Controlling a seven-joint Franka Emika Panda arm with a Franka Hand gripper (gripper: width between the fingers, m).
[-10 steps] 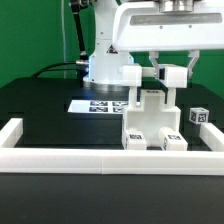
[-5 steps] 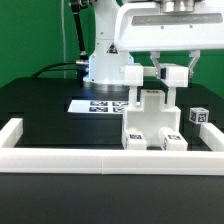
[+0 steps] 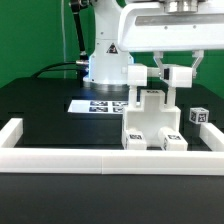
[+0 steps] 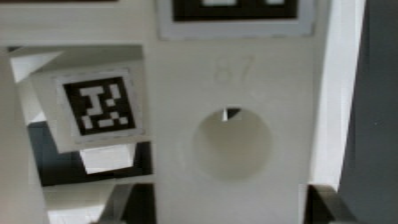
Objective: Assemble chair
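Note:
The partly built white chair (image 3: 150,118) stands just behind the front border rail, with tagged blocks (image 3: 133,140) at its base. My gripper (image 3: 170,74) hangs over its top, on the exterior view's right, and is shut on a level white chair piece (image 4: 231,110) with an oval hollow in its face. Both dark fingers (image 4: 135,204) press that piece's sides. A second tagged white part (image 4: 98,103) sits beside the held piece; in the exterior view it is the tagged part (image 3: 131,73) at the chair's top middle.
A long low white border frame (image 3: 60,157) runs along the front and up both sides. The marker board (image 3: 98,105) lies flat behind the chair. A small tagged white cube (image 3: 197,116) rests at the exterior view's right. The robot base (image 3: 100,62) stands behind.
The hand and the piece it holds have shifted very slightly toward the exterior view's right. The grip is unchanged.

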